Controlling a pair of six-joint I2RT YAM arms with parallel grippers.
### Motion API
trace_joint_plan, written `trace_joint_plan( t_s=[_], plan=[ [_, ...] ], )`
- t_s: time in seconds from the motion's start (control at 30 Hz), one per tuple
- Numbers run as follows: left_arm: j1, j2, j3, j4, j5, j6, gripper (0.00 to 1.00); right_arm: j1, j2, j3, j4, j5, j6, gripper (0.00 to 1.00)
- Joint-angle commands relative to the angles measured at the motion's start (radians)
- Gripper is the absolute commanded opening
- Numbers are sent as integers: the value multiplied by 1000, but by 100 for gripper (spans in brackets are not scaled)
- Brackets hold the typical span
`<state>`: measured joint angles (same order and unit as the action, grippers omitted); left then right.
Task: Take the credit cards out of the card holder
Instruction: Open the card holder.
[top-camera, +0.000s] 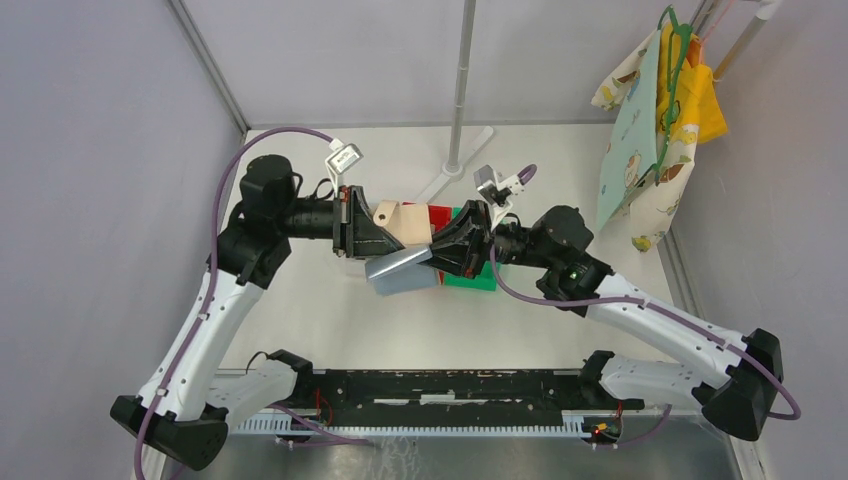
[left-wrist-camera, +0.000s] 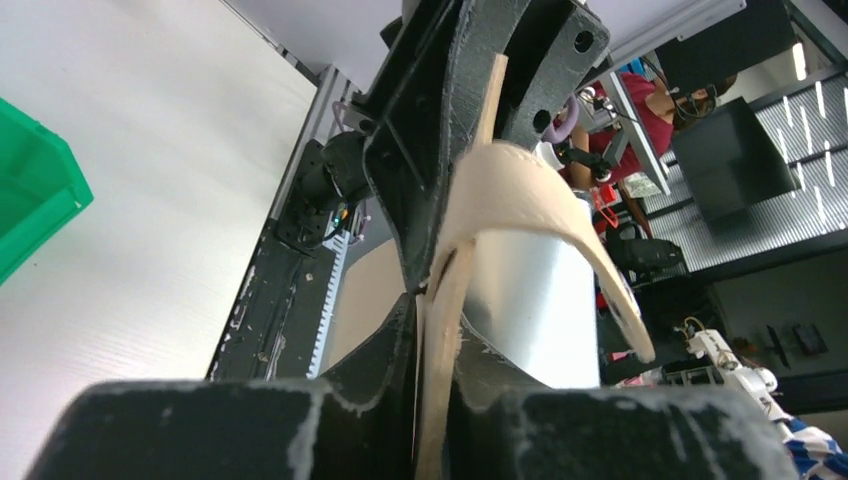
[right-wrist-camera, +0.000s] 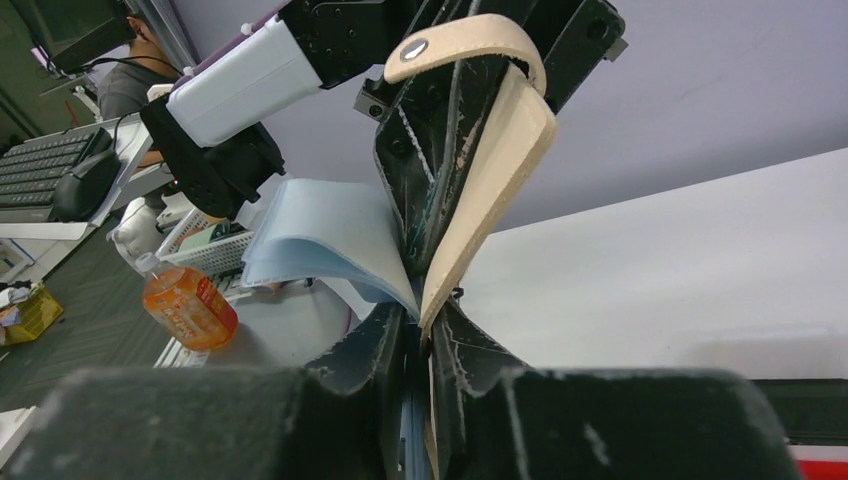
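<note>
The tan card holder (top-camera: 405, 225) hangs in the air between both grippers, above the table's middle. My left gripper (top-camera: 383, 240) is shut on its left edge, and my right gripper (top-camera: 442, 250) is shut on its right edge. A pale blue-grey inner leaf (top-camera: 400, 270) splays out towards the near side. In the left wrist view my gripper (left-wrist-camera: 437, 300) pinches the tan edge (left-wrist-camera: 445, 350) beside a silvery-white surface (left-wrist-camera: 530, 300). In the right wrist view my gripper (right-wrist-camera: 425, 310) pinches the tan cover (right-wrist-camera: 490, 170) and the light blue leaf (right-wrist-camera: 320, 240); the snap flap (right-wrist-camera: 450, 45) curls on top. I cannot make out separate credit cards.
A red bin (top-camera: 440, 214) and a green bin (top-camera: 472, 279) sit on the table under the right gripper; the green bin also shows in the left wrist view (left-wrist-camera: 30, 190). A pole stand (top-camera: 460, 90) is behind. A patterned cloth (top-camera: 650, 130) hangs at the right. A black rail (top-camera: 440, 385) runs along the near edge.
</note>
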<state>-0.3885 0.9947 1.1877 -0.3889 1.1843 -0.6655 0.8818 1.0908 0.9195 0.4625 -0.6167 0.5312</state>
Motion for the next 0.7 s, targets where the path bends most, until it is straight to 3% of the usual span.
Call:
trace_joint_plan(
  t_s=[0.0,0.07,0.1,0.17,0.37,0.53,0.67],
  plan=[
    [-2,19,116,-157,-42,156,31,-4,-31,-5,90,46,54,14],
    [1,42,214,-270,-110,300,67,-5,-38,-10,68,59,56,10],
    [3,53,261,-330,-146,374,76,-4,-41,-9,46,72,53,6],
    [3,69,332,-399,-203,472,84,-4,-46,0,-1,114,51,1],
    [7,50,411,-459,-251,608,89,-7,-34,65,-115,181,77,0],
    [6,-59,328,-443,-145,734,89,-23,-31,97,-138,181,127,0],
    [5,-107,281,-524,-251,940,86,-32,-29,117,-121,141,156,0]
  ],
)
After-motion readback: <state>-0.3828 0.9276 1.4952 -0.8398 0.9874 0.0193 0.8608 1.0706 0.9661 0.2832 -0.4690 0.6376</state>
